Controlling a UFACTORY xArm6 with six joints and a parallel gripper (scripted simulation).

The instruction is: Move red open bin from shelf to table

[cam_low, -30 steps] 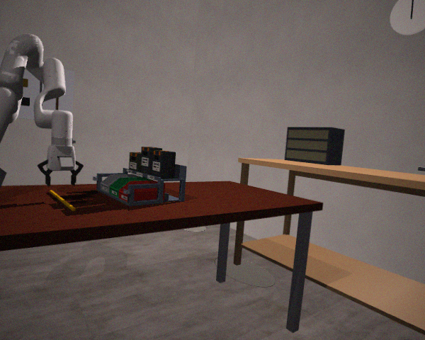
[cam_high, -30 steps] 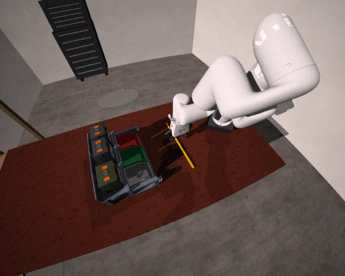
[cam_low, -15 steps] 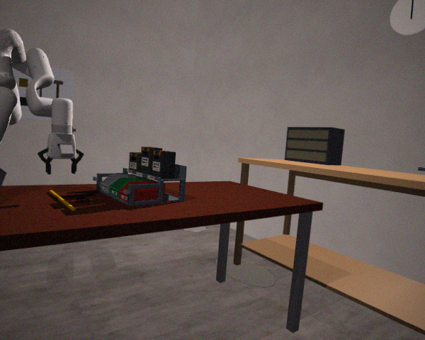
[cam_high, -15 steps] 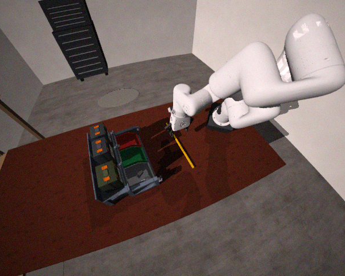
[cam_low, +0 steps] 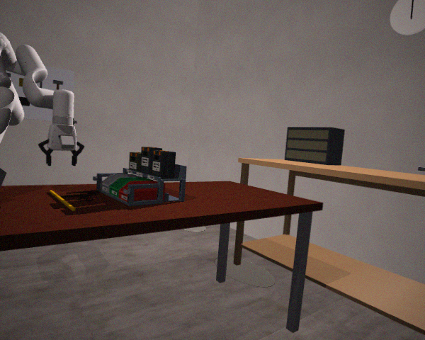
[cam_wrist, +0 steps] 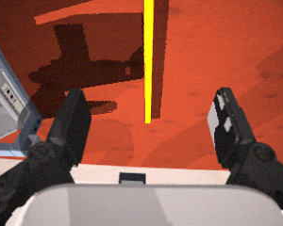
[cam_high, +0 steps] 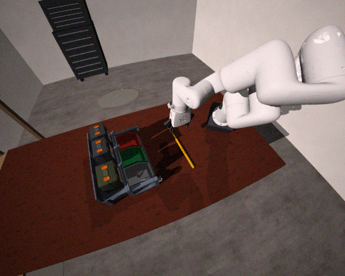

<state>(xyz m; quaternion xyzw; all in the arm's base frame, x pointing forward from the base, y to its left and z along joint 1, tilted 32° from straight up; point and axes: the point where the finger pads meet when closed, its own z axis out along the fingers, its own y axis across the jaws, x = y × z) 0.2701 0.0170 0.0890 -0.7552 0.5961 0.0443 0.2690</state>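
The red open bin (cam_high: 127, 140) sits in the lower tier of the grey shelf (cam_high: 123, 163), at the end nearest the arm. It also shows in the exterior view (cam_low: 142, 191). A green bin (cam_high: 132, 156) and a grey bin (cam_high: 138, 176) stand beside it. My gripper (cam_high: 176, 126) (cam_low: 61, 158) is open and empty. It hangs well above the table, to the right of the shelf. In the wrist view the fingers stand wide over the table top, with the end of a yellow bar (cam_wrist: 148, 61) lying below them.
The yellow bar (cam_high: 183, 149) lies flat on the table between the shelf and the arm's base (cam_high: 218, 120). Three dark boxes with orange tabs (cam_high: 101, 157) stand on the shelf's upper tier. A wooden bench (cam_low: 337, 173) stands beyond the table.
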